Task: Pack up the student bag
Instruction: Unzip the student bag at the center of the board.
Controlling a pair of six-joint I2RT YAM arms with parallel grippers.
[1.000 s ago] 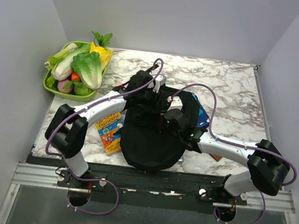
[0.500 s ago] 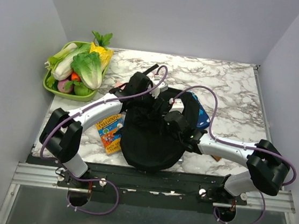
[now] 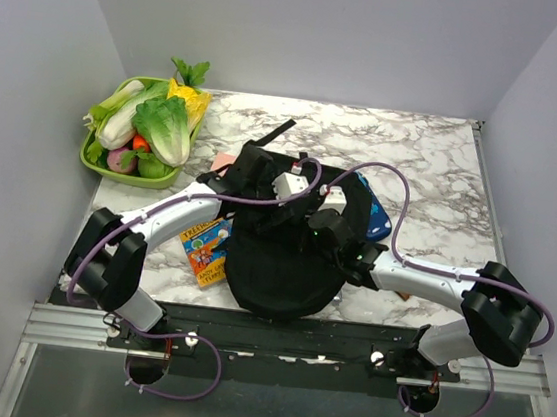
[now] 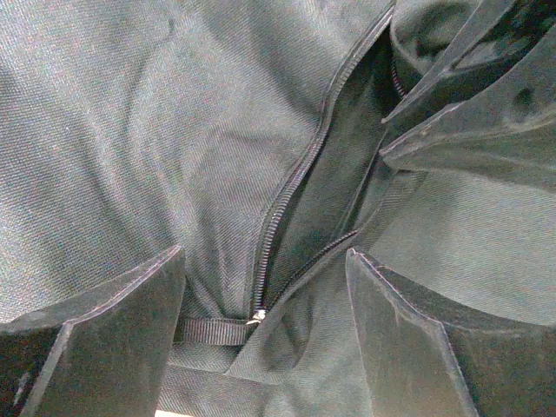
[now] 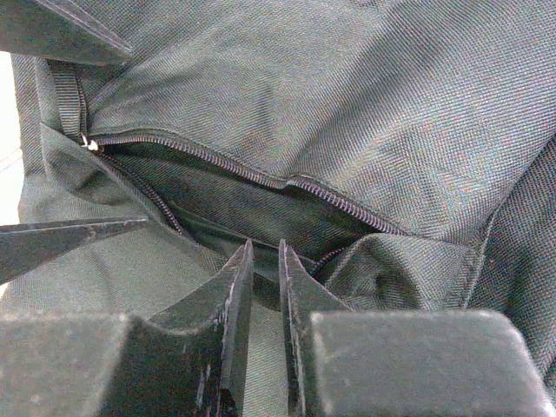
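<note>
The student bag [image 3: 283,259], a floppy black backpack, lies at the table's near middle under both arms. Its zipper [image 4: 287,191] stands parted, showing a dark slot [image 5: 217,195]. My left gripper [image 3: 291,183] hovers open over that slot [image 4: 265,278], its fingers [image 4: 113,321] wide apart on either side of the zipper's end, holding nothing. My right gripper [image 3: 327,202] sits just right of it, jaws nearly together [image 5: 265,248] with the slot's lower fabric lip pinched between them. Inside the slot I see only dark lining.
A colourful book [image 3: 206,248] lies against the bag's left side. A green tray [image 3: 93,157] of toy vegetables stands at the back left. A blue patterned case [image 3: 375,218] pokes out at the bag's right. A pink item [image 3: 226,159] lies at the bag's left, near its back end.
My left gripper has let go, opened wide and shifted slightly left and nearer over the zipper slot. The right gripper stays pinched on the bag, barely moved.
</note>
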